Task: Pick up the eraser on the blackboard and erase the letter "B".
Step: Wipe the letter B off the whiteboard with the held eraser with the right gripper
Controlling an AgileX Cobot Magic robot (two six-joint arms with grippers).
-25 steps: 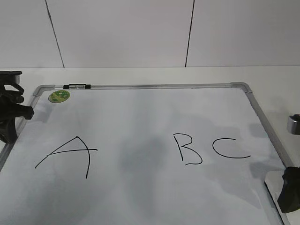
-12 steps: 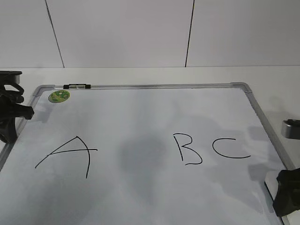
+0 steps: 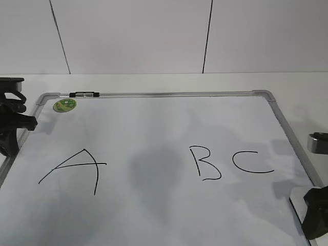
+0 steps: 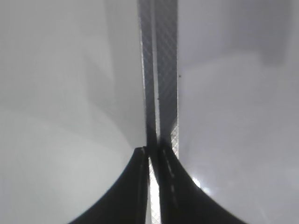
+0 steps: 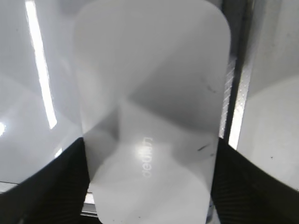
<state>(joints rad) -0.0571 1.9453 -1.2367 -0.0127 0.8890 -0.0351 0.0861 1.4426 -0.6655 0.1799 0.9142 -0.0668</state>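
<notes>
Broadly, the board point(image 3: 154, 133) lay flat on the table and filled most of the exterior view, its grey frame point(image 3: 169, 94) running round rounded corners, so that every letter was within reach from above. Across its lower half ran three black letters: A point(image 3: 74, 171) on the left, then B point(image 3: 203, 163) and C point(image 3: 251, 162) close together on the right, with B between the other two and just beside C (a tight neighbour for any wiping stroke). At the board's near right corner sat the right gripper point(image 3: 313, 215), low over the frame edge, because that was where the eraser point(image 5: 152, 121) lay; in the right wrist view the white block filled the space between the two dark fingers point(image 5: 42, 186), which flanked its long sides. The jaws stood wide enough to take it, but whether the pads were already pressing on it I could not tell. It seemed the grasp was in hand and the lift not yet made, with B well apart from the eraser, up and to the left. The left gripper point(image 4: 150, 186) was parked at the board's far left edge, out of the way, its fingers drawn together with only a thin slit between them and holding nothing. Smallest were the green sticker point(image 3: 64, 105) and the clip point(image 3: 84, 94) on the top frame.
</notes>
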